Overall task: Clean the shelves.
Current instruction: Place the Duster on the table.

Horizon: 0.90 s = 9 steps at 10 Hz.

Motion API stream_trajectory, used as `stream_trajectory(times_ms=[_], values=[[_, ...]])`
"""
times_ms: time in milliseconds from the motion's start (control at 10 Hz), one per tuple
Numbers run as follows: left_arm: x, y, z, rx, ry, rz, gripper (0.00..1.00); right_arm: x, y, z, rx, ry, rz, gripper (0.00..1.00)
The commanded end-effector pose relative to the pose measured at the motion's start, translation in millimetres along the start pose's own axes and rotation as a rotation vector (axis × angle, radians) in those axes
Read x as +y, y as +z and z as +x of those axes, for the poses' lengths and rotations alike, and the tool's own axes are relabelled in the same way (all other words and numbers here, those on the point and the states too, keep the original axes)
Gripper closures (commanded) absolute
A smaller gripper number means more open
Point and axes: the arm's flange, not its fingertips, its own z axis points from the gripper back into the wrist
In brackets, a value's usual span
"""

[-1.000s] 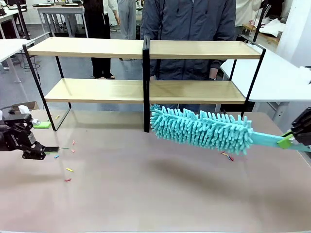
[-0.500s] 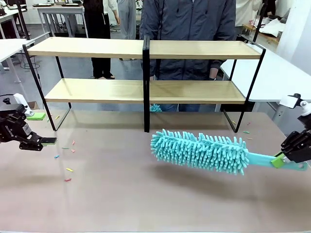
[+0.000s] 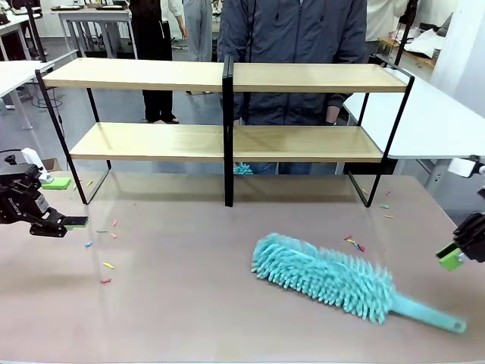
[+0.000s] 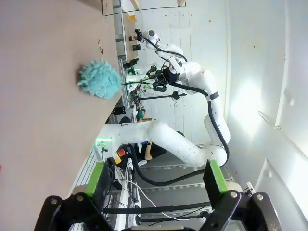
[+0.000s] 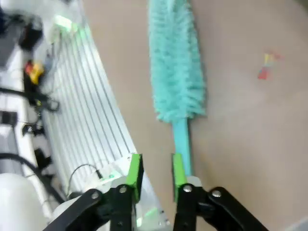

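Note:
The shelves (image 3: 151, 141), a two-tier rack of light wood on a black frame, stand across the back of the beige table. A teal fluffy duster (image 3: 326, 274) lies flat on the table at the front right, its handle pointing to the right corner. My right gripper (image 3: 453, 256) hovers at the right edge above the handle's end, open and holding nothing. In the right wrist view its fingers (image 5: 155, 173) stand apart over the duster (image 5: 175, 62) and its handle. My left gripper (image 3: 59, 212) waits open at the far left, its jaws (image 4: 156, 178) wide and empty.
A person (image 3: 295, 45) stands behind the shelves. Small coloured scraps (image 3: 106, 265) lie on the table at the left, and more scraps (image 3: 353, 243) near the duster. A teal tuft (image 3: 242, 168) sits behind the central upright. A white table (image 3: 432, 114) stands at the right.
The right gripper brought the duster down from in front of the lower shelf to the table, let go of it and drew back to the right. The left arm shifted only slightly.

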Motion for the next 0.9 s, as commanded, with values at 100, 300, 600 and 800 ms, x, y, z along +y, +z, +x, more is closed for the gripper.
stream_trajectory(times_ms=[100,300,600,800], values=[[-0.2,-1.7,-2.7,-0.003,-0.025,-0.021,0.0,-23.7,65.7,-25.5,-0.405,-0.385,-0.154,0.0],[-0.2,-1.7,-2.7,-0.003,-0.025,-0.021,0.0,29.9,42.5,-29.9,-0.478,-0.835,0.322,0.0],[-0.2,-1.7,-2.7,-0.003,-0.025,-0.021,0.0,70.0,24.1,-24.9,-0.746,-1.07,0.777,0.0],[-0.2,-1.7,-2.7,-0.003,-0.025,-0.021,0.0,62.6,3.7,-26.6,-0.639,-1.256,0.66,0.0]])
